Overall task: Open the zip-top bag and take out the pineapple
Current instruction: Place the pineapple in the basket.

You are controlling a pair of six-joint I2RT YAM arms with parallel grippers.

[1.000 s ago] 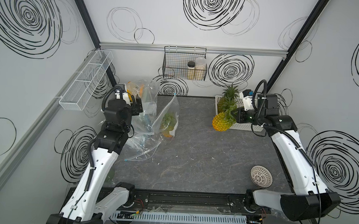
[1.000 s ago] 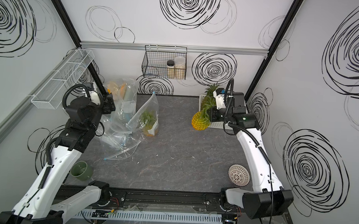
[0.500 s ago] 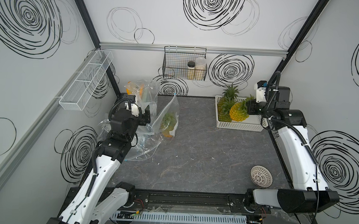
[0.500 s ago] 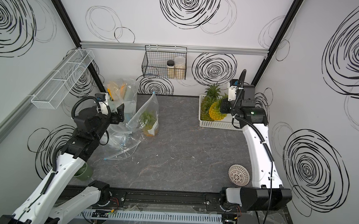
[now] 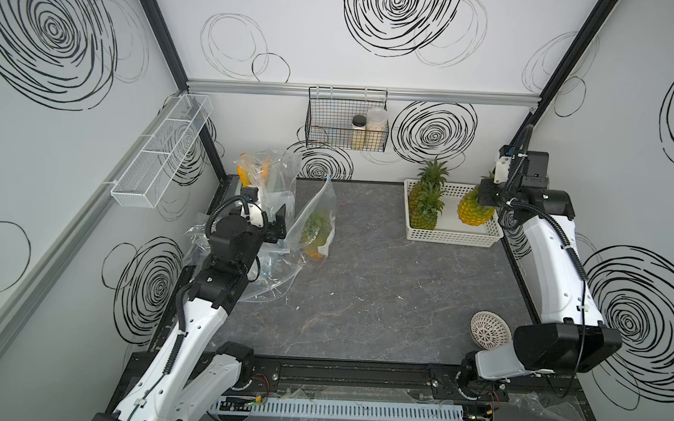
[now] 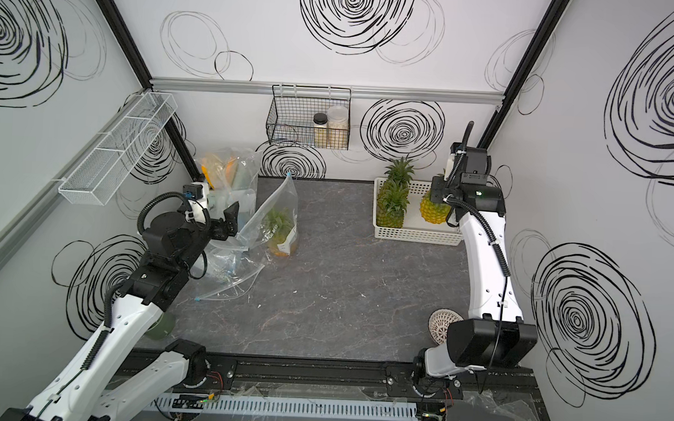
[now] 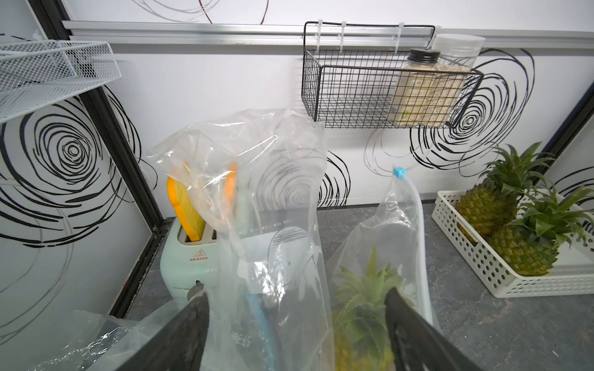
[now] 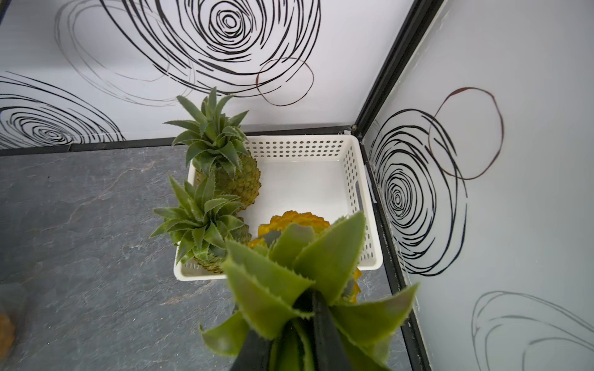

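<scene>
My right gripper (image 8: 302, 308) is shut on the green crown of a yellow pineapple (image 5: 474, 212), which hangs over the near right part of the white basket (image 5: 451, 237). In the right wrist view the pineapple (image 8: 295, 221) points down at the basket (image 8: 299, 144). A clear zip-top bag (image 5: 315, 218) with a blue slider (image 7: 398, 171) stands left of centre, and another pineapple (image 7: 366, 305) is inside it. My left gripper (image 7: 295, 297) is open just left of that bag (image 6: 278, 212), with loose plastic in front of its jaws.
Two pineapples (image 5: 426, 208) stand in the basket's left half. A toaster (image 7: 183, 257) with orange toast sits under a plastic bag in the back left corner. Empty bags (image 5: 268, 275) lie by the left arm. A black wire basket (image 5: 347, 129) hangs on the back wall. A round strainer (image 5: 490, 330) lies front right.
My right gripper carried the pineapple right and back, from beside the basket to over it. The left arm drew back toward the front and stays open.
</scene>
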